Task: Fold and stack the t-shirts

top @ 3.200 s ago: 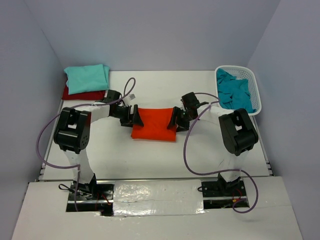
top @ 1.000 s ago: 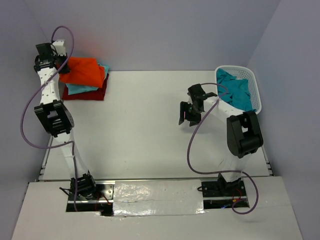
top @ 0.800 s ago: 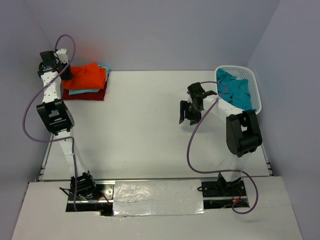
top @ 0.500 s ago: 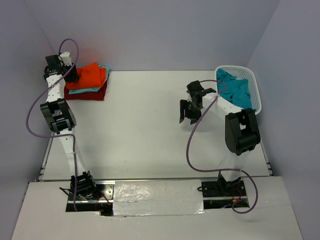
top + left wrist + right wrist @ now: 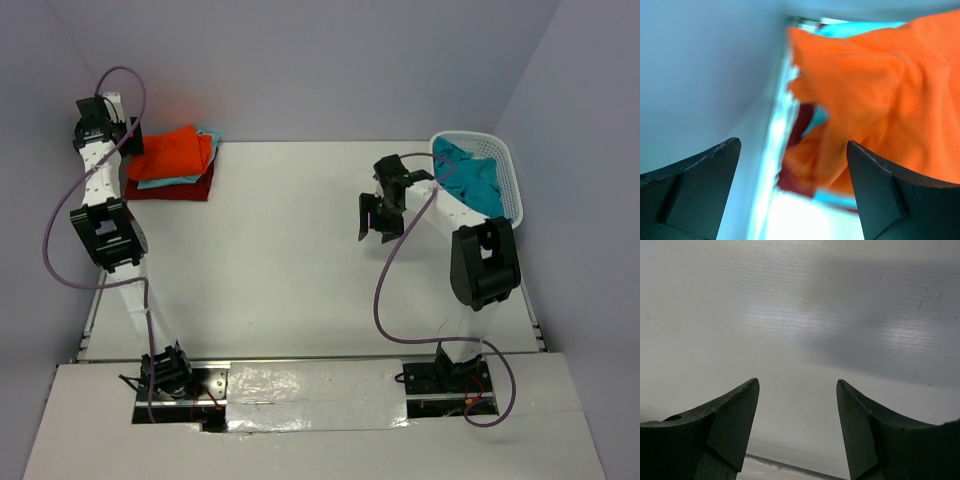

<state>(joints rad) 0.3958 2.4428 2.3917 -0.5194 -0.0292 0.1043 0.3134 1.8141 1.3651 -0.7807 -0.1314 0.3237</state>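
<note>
— So where's the orange t-shirt (image 5: pixel 178 152)?
— Far-left corner of the bench (image 5: pixel 280 270), on top of the pile: the mint-aqua t-shirt (image 5: pixel 160 183) under it, the dark red t-shirt (image 5: pixel 185 191) at the bottom.
— And the left claw (image 5: pixel 792 144)?
— Spread wide beside that pile, holding nothing. The right claw (image 5: pixel 797 382) hangs over bare bench, jaws apart, empty too. The teal-blue t-shirt (image 5: pixel 475 185) lies crumpled in the white mesh basket (image 5: pixel 503 152), far right.
</note>
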